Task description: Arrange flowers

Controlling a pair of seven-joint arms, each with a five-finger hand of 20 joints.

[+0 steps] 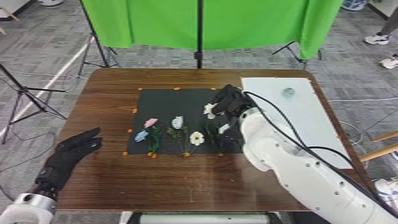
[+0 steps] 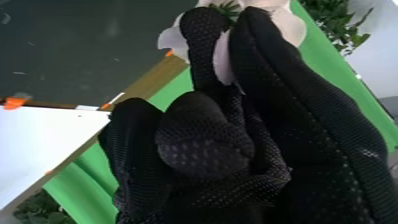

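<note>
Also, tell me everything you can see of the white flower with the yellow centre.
The white flower has pale petals spread around a small yellow centre, facing up. It lies on the dark mat, towards the robot's side, nearer to the robot than the pale blue bloom and to the right of it. Thin green stems run close by, but which is its own is unclear. No hand touches it; its material can't be told.
</note>
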